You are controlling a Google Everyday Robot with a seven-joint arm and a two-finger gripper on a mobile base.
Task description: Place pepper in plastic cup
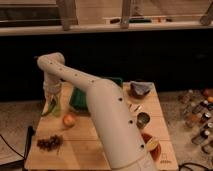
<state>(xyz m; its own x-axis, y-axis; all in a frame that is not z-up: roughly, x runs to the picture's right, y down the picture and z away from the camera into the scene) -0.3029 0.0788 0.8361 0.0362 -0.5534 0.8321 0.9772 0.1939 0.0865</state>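
The pepper [48,107], long and dark green, shows slanted at the table's far left, its upper end right under my gripper [52,98]. The pale yellow-green plastic cup [58,108] stands just right of the pepper, below the gripper. My white arm comes up from the bottom right, bends at the elbow above the table's left end and points the gripper down over the pepper and cup. I cannot tell whether the pepper is held or rests on the table.
A round orange fruit [69,120] lies right of the cup, dark grapes [49,142] at the front left. A large dark green container [79,99], a bowl [140,89], a metal can [143,120] and bottles [200,117] on the right. Wooden table [80,150].
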